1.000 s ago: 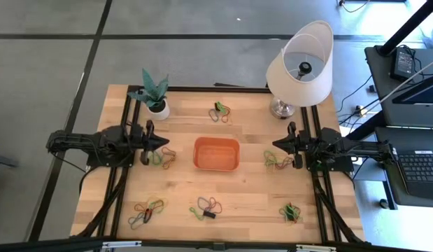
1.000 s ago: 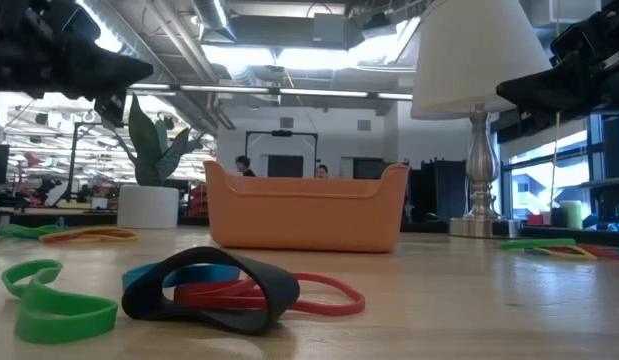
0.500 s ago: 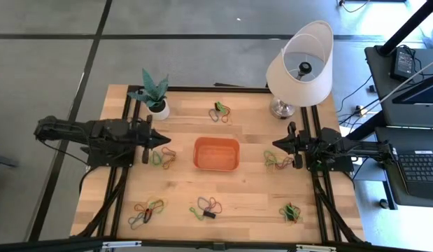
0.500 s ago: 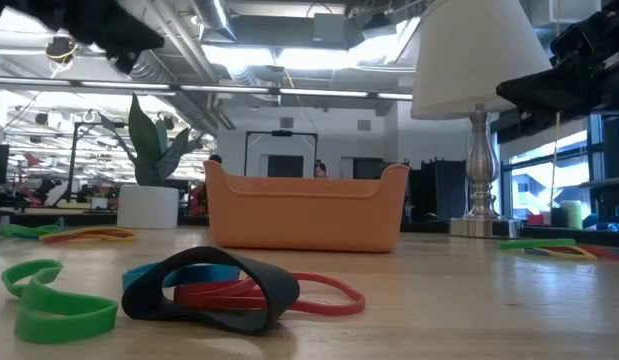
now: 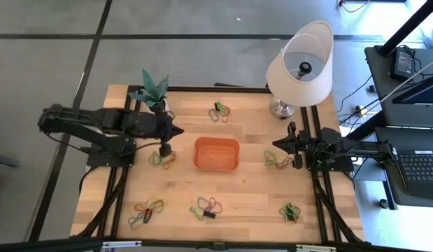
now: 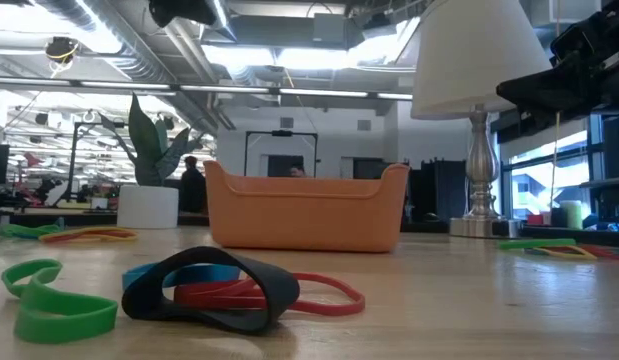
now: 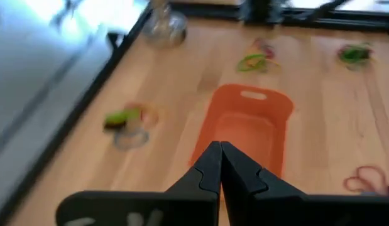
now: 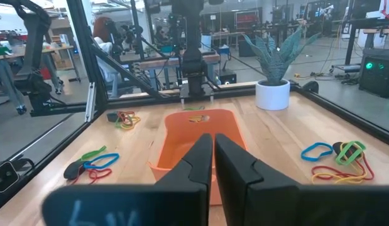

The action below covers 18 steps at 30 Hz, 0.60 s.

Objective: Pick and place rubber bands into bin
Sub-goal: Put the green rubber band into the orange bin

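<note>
Left tool (image 5: 175, 131) closed and empty, raised near plant pot (image 5: 159, 108); right tool (image 5: 277, 144) closed, waiting; rubber bands (image 5: 162, 158) scattered on tabletop (image 5: 251, 196) around empty bin (image 5: 217, 154); risk: shut fingers descending, skidding over bands.

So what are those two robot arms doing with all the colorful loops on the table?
They are meant to put the rubber bands into the orange bin in the middle of the table. None are in the bin yet; the bands lie in little piles around it. The left gripper is shut and empty, held above the table between the plant pot and the bin. The right gripper is shut too, waiting by a pile on the bin's other side, near the lamp.
</note>
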{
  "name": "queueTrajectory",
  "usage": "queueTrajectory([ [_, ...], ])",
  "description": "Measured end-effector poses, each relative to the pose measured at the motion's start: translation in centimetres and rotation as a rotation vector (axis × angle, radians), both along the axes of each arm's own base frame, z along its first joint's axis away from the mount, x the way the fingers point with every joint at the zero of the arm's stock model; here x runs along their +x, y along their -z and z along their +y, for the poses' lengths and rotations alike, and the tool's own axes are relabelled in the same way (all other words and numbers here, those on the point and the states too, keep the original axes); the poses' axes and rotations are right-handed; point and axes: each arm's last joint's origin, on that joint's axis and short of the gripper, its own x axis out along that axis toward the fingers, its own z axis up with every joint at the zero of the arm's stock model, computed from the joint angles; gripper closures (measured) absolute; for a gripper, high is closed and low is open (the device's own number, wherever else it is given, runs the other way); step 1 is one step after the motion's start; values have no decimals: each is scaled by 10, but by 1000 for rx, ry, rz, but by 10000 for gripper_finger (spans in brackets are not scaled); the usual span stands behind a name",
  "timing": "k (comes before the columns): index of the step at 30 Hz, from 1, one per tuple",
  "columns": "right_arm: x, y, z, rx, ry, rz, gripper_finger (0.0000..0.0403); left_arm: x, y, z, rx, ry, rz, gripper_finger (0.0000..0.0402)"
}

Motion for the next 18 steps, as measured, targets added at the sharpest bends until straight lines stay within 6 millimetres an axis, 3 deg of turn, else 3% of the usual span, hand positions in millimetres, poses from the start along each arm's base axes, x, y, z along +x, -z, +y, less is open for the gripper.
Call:
queueTrajectory([
  [7, 0, 0, 0, 1, 0, 0, 380, 4, 8, 1, -220, -233, 96, 400],
  [18, 0, 0, 0, 1, 0, 0, 380, -21, 56, -4, -413, -552, 375, 400],
])
